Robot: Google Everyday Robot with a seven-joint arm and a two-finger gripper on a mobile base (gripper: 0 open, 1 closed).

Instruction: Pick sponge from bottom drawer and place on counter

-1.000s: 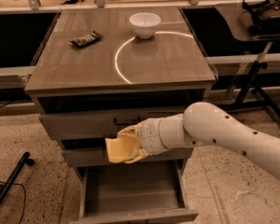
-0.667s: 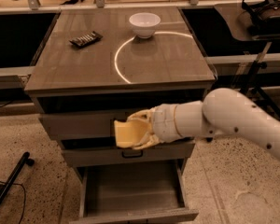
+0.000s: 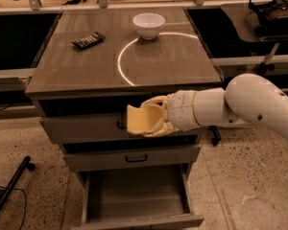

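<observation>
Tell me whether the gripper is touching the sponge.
Touching. The camera view shows the gripper clamping the sponge between its fingers, in front of the top drawer.

— Where did the camera stand?
— One view. It looked down from high in front of the cabinet (image 3: 101, 159), facing its front, fairly near: counter (image 3: 173, 66) up top, bottom drawer (image 3: 134, 195) at the frame's foot. My arm (image 3: 259, 104) lay across from the right edge; my gripper (image 3: 151, 118), clasping the sponge (image 3: 136, 120), sat mid-frame.
</observation>
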